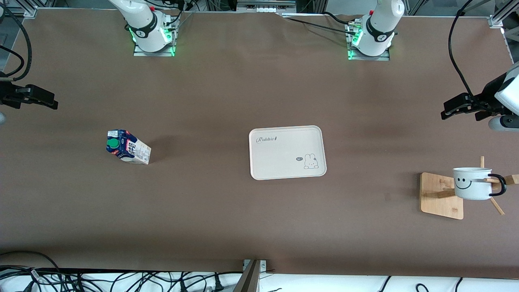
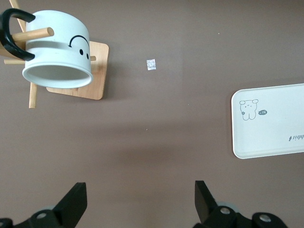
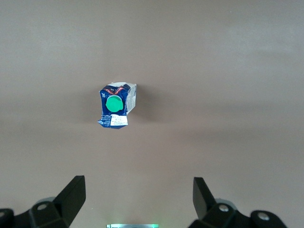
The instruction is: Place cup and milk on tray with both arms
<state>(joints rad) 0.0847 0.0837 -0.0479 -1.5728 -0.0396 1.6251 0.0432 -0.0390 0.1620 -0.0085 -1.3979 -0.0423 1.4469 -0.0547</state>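
So the cup hangs on a peg of the rack at the left arm's end, the milk stands toward the right arm's end, and the tray lies empty between them. Both the left gripper and right gripper hover with jaws spread, holding nothing. A careless lift could snag the cup's handle on the peg and drag the rack, I think, or a skewed pinch could topple the milk.

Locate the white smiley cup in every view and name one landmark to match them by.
Front view: the cup hangs on the bamboo rack at the left arm's end of the table.
Left wrist view: the cup shows on the same rack.
Right wrist view: not in it.
Shared landmark: the tray, also in the left wrist view.
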